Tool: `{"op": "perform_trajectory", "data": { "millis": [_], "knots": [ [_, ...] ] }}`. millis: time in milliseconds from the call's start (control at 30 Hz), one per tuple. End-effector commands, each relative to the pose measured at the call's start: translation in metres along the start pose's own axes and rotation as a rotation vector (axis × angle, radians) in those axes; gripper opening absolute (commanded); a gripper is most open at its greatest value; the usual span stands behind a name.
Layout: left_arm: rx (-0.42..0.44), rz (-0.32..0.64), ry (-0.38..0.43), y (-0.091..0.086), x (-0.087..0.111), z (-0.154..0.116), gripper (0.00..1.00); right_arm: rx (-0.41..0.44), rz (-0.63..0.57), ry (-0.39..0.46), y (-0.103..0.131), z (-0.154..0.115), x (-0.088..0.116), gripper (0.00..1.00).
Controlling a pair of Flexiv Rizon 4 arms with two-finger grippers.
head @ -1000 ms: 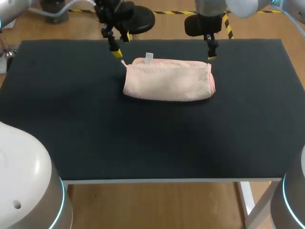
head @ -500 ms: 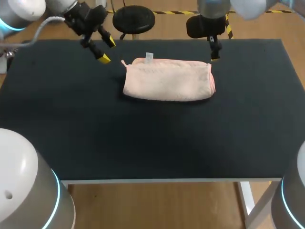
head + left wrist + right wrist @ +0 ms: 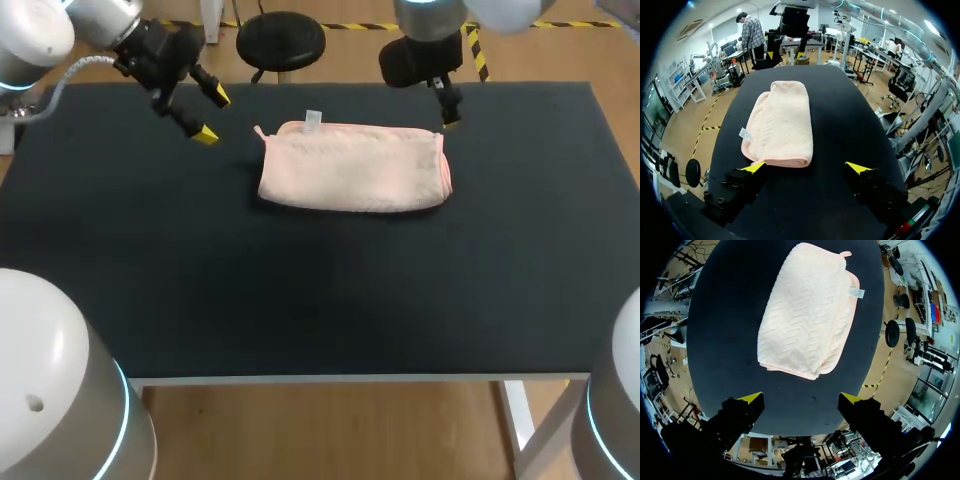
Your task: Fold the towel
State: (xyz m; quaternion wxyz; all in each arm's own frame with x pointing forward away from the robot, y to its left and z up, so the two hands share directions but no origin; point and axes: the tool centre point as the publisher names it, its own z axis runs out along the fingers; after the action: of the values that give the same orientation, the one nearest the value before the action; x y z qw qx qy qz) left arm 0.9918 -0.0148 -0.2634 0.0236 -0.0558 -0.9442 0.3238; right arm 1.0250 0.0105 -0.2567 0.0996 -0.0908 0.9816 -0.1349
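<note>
- A pale pink towel [image 3: 352, 168], folded into a thick oblong, lies flat on the black surface [image 3: 300, 290], toward the far side and near the middle.
- A small white tag [image 3: 313, 120] sticks out from the towel's far edge.
- The left pincer [image 3: 213, 116] hangs near the towel's left end, apart from it, its yellow-tipped fingers spread wide and holding nothing.
- The right pincer [image 3: 800, 398] hangs by the towel's far right corner, its fingers also wide apart and empty, clear of the cloth.
</note>
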Motion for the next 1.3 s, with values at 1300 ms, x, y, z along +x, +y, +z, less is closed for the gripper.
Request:
{"op": "perform_trajectory", "data": {
  "millis": [1300],
  "knots": [
    [0.0, 0.0, 0.004, 0.0, -0.002, 0.0, 1.0, -1.244, 1.429, 0.438, -0.021, 0.019, 0.011, 1.0]
  ]
}}
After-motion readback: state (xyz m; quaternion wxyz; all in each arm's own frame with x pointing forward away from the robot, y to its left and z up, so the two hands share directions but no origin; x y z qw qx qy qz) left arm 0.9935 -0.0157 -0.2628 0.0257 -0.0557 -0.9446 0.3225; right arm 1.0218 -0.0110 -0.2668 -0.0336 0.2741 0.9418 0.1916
